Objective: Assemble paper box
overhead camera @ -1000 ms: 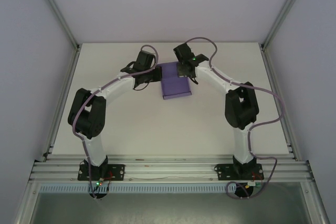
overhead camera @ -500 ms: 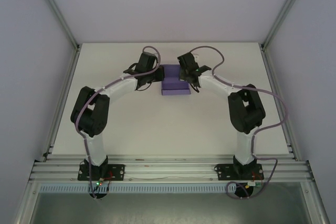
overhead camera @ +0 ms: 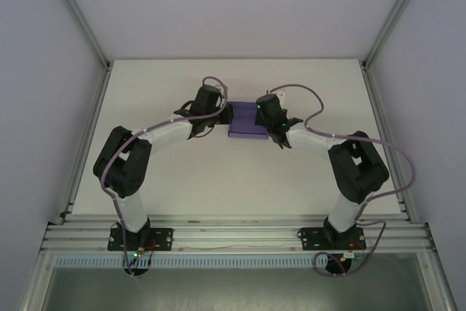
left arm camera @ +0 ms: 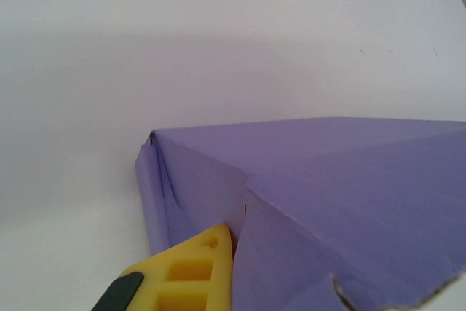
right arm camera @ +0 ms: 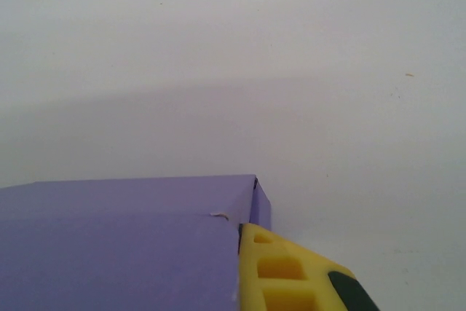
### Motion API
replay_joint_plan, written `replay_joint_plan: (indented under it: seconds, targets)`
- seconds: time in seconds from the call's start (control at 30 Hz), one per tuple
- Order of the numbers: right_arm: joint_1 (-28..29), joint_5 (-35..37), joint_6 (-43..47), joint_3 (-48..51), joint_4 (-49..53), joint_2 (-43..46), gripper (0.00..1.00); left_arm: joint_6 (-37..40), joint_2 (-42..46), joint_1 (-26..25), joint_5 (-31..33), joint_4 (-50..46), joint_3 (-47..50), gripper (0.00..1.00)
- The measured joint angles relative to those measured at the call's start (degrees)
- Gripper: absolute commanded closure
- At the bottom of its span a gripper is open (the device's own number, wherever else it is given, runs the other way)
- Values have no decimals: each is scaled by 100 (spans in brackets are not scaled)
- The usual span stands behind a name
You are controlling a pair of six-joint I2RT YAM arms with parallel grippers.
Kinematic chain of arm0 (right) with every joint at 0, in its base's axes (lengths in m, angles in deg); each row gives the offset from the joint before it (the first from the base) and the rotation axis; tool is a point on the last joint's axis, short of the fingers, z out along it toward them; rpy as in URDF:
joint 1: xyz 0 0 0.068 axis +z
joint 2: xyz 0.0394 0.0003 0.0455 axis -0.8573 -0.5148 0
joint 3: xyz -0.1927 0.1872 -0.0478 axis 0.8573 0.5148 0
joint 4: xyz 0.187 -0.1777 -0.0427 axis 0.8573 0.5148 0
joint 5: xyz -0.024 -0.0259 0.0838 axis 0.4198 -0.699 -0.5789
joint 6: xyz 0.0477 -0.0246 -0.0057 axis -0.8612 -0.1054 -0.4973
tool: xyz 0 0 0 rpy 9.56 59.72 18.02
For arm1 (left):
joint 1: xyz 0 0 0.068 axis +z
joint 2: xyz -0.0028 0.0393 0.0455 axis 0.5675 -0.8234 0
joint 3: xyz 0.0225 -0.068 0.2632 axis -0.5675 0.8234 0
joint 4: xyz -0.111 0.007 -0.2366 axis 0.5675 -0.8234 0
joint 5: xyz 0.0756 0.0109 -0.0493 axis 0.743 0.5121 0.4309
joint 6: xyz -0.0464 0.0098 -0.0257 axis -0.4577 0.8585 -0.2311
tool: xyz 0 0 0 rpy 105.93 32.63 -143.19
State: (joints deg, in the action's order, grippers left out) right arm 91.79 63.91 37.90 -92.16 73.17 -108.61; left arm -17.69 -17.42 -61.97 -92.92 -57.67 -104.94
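Jaws of left gripper [overhead camera: 226, 115] pressed together, pinching left edge of purple paper box [overhead camera: 245, 130]; yellow finger [left arm camera: 191, 271] touches card. Jaws of right gripper [overhead camera: 260, 113] likewise pinching right edge. Box between both, held above white table [overhead camera: 240, 180], toward far side.

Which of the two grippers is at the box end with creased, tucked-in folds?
The left gripper: its yellow finger sits by a creased, folded-in end of the paper box, whereas the right gripper is at a clean, square corner.
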Motion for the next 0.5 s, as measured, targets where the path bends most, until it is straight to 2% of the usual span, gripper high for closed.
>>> replay_joint_plan:
  seconds: [0.27,0.37,0.5]
  targets:
    - [76,74,289,494,-774,85,100,-2,96,-74,-4,52,262,94]
    - [195,256,518,717,-1119,101,100,-2,162,-85,-17,55,442,92]
    - [448,144,750,946,-1506,151,100,-2,181,-227,-140,-155,660,90]
